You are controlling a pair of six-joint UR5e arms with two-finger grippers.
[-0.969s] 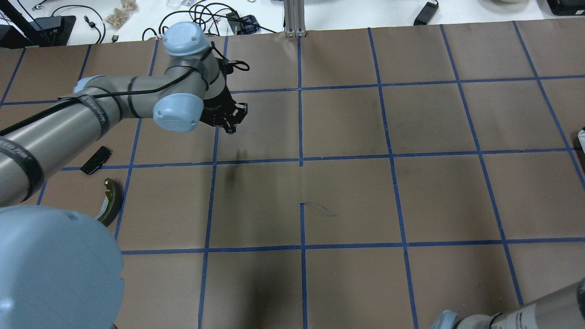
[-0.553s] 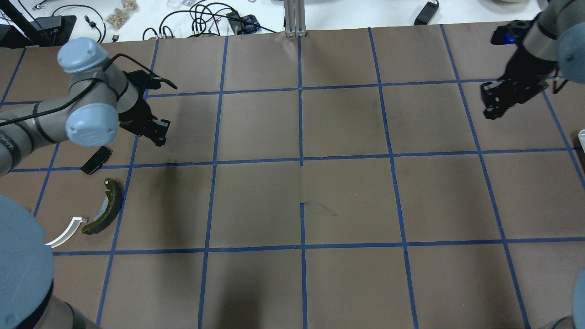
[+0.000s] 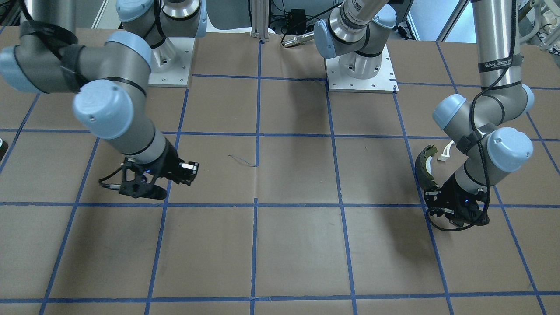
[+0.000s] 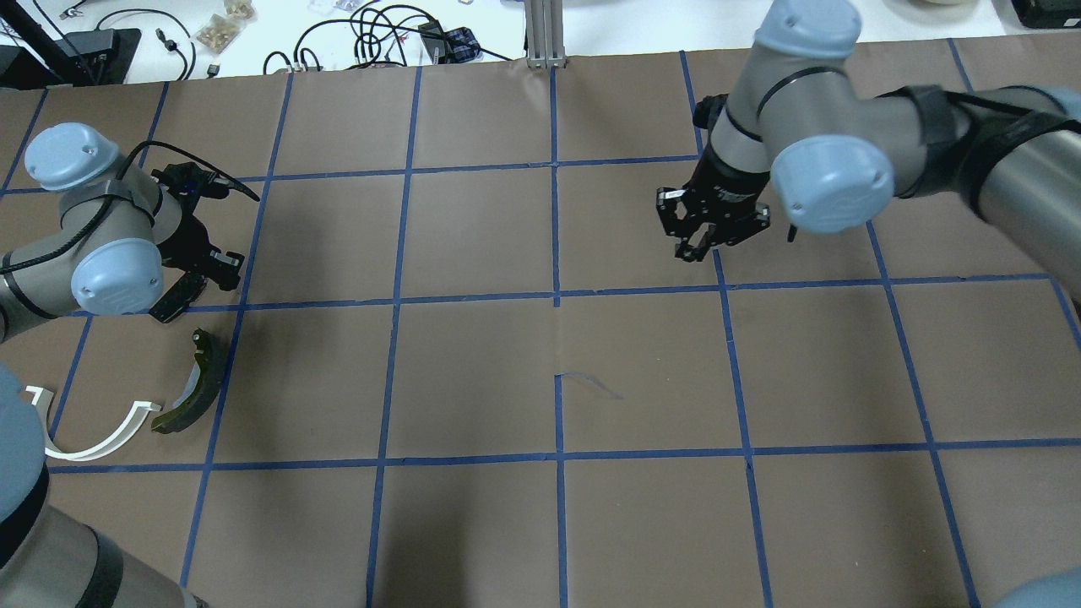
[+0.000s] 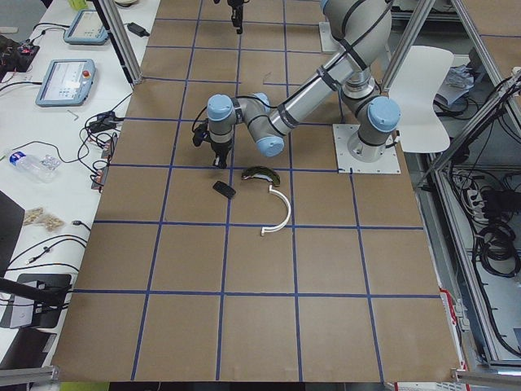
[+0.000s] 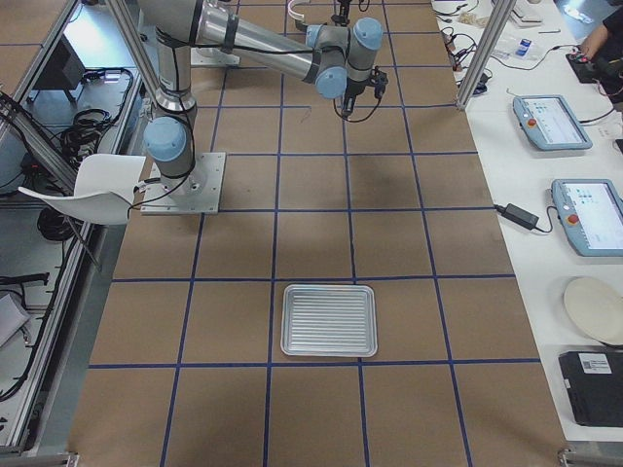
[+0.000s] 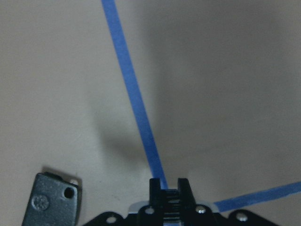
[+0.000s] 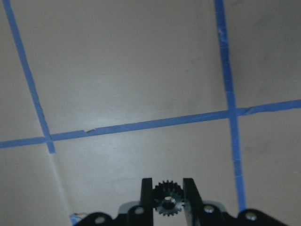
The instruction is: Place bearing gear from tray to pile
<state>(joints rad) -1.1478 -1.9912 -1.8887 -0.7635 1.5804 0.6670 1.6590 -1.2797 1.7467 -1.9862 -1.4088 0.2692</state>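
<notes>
My right gripper [image 4: 697,251] hangs above the table's far middle-right, shut on a small dark bearing gear [image 8: 168,201] held between its fingertips. It also shows in the front view [image 3: 190,168]. The pile lies at the table's left: an olive-and-black brake shoe [image 4: 198,384], a white plastic arch [image 4: 101,439] and a small flat black plate [image 4: 177,297]. My left gripper [image 4: 221,268] is shut on a small dark part, low over the table just beyond the black plate [image 7: 54,197].
The metal tray [image 6: 284,321] sits at the table's right end and holds nothing that I can see. Blue tape lines grid the brown table. Cables and small items lie on the white bench past the far edge [image 4: 380,34].
My left arm has swung back left to the pile, uncovering the white arch. My right arm has come in from the right toward the table's middle.
</notes>
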